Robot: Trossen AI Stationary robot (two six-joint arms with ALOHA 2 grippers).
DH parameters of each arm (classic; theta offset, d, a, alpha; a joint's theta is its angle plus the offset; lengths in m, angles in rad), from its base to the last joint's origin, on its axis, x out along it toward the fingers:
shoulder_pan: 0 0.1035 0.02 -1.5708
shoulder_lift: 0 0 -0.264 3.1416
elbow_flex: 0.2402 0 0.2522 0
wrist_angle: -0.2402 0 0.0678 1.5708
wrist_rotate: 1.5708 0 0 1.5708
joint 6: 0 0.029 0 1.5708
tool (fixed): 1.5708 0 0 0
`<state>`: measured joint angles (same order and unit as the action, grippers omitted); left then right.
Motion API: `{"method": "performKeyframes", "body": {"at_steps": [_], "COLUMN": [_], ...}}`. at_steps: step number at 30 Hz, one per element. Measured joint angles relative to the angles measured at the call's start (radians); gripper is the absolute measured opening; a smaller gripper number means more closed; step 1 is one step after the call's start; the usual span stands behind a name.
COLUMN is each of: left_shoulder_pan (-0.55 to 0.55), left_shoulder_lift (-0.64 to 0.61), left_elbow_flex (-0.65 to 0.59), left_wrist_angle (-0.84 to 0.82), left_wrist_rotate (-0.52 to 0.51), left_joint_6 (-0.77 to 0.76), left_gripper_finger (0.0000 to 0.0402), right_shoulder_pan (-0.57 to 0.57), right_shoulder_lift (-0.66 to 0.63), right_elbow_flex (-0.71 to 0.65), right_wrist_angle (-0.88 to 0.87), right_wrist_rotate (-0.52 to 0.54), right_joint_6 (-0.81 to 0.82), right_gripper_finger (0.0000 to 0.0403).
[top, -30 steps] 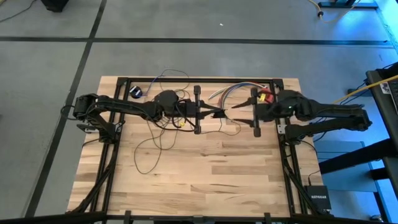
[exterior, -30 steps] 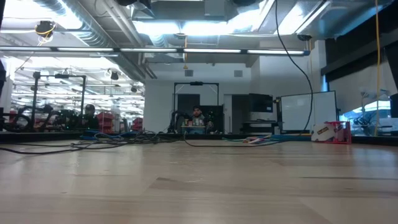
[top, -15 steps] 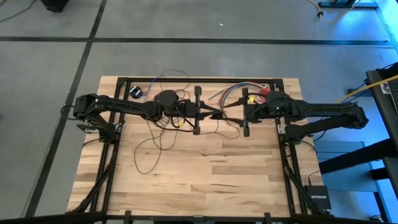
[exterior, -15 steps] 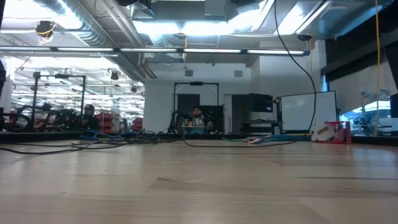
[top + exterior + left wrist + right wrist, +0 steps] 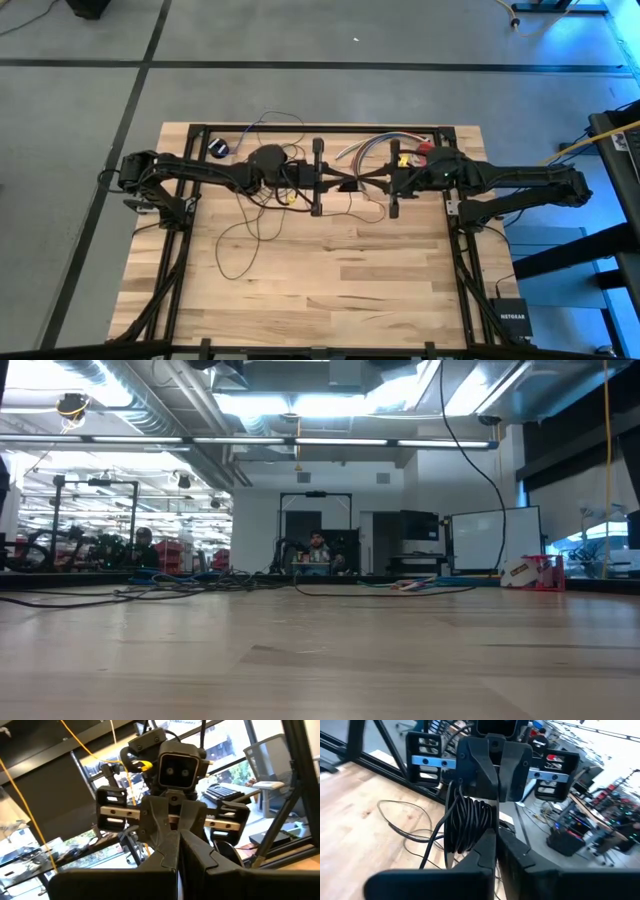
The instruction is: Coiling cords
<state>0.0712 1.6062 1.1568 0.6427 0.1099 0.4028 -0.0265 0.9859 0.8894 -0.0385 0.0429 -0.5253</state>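
The cords form a dark coil [image 5: 470, 825] that hangs high over the table's far middle, at the fingertips of my left gripper [image 5: 345, 185], which is shut. Loose loops [image 5: 250, 235] trail from the coil and lie on the wood. The small round puck [image 5: 220, 148] rests by the far left frame. My right gripper [image 5: 368, 185] faces the left one tip to tip and is shut at the coil's side. In the left wrist view my right gripper [image 5: 176, 827] meets my left gripper [image 5: 178, 865] and the coil is mostly hidden. My left gripper carries the coil by its top [image 5: 467, 800] at the free ends of its fingers, which come level from the table's left. Whether the strands are pinched or looped over the fingers is hidden. The coil hangs below, clear of the table, and slack strands [image 5: 400, 820] run down to the wood. My right gripper [image 5: 496, 845] comes level from the table's right and has its fingertips closed at the coil's side [image 5: 487, 822], just under the left fingertips. How many strands lie between them I cannot tell. The coil stays hanging.
A short bundle of multicoloured wires [image 5: 375, 148] and a red object [image 5: 425, 155] lie near the far edge under the right arm. Black frame rails [image 5: 300, 128] border the table. The near half of the wooden table [image 5: 340, 280] is bare board.
My right gripper has moved toward the table's left, up to my left gripper, and then shut at the hanging coil. The left gripper and the coil have stayed where they were.
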Motion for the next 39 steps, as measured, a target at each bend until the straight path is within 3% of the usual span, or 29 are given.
{"method": "performKeyframes", "body": {"at_steps": [6,14,16,20,23,26,31,39], "left_shoulder_pan": [-0.002,-0.037,-0.047,-0.058,-0.058,-0.051,-0.043,-0.011], "left_shoulder_lift": [-0.024,-0.146,-0.172,-0.164,-0.129,-0.056,0.117,0.288], "left_elbow_flex": [0.000,0.001,0.001,-0.029,-0.093,-0.145,-0.128,0.010], "left_wrist_angle": [-0.023,-0.325,-0.414,-0.518,-0.430,-0.223,0.062,0.114], "left_wrist_rotate": [-0.082,-0.391,-0.444,-0.455,-0.455,-0.454,-0.444,-0.422], "left_joint_6": [0.023,0.136,0.088,-0.041,-0.112,-0.144,-0.133,-0.112], "left_gripper_finger": [0.0035,0.0143,0.0154,0.0159,0.0153,0.0147,0.0144,0.0143], "right_shoulder_pan": [0.000,0.000,0.000,0.000,0.000,0.000,0.000,0.000], "right_shoulder_lift": [0.000,0.000,-0.002,-0.003,-0.003,-0.003,-0.002,-0.002], "right_elbow_flex": [0.000,0.000,0.000,0.001,0.001,0.001,0.001,0.001], "right_wrist_angle": [-0.003,0.027,0.046,0.089,0.142,0.169,0.177,0.172], "right_wrist_rotate": [0.043,0.217,0.291,0.431,0.488,0.499,0.499,0.499], "right_joint_6": [-0.010,-0.034,-0.037,-0.085,-0.110,-0.118,-0.134,-0.135], "right_gripper_finger": [0.0007,0.0005,0.0008,0.0005,0.0005,0.0006,0.0004,0.0003]}}
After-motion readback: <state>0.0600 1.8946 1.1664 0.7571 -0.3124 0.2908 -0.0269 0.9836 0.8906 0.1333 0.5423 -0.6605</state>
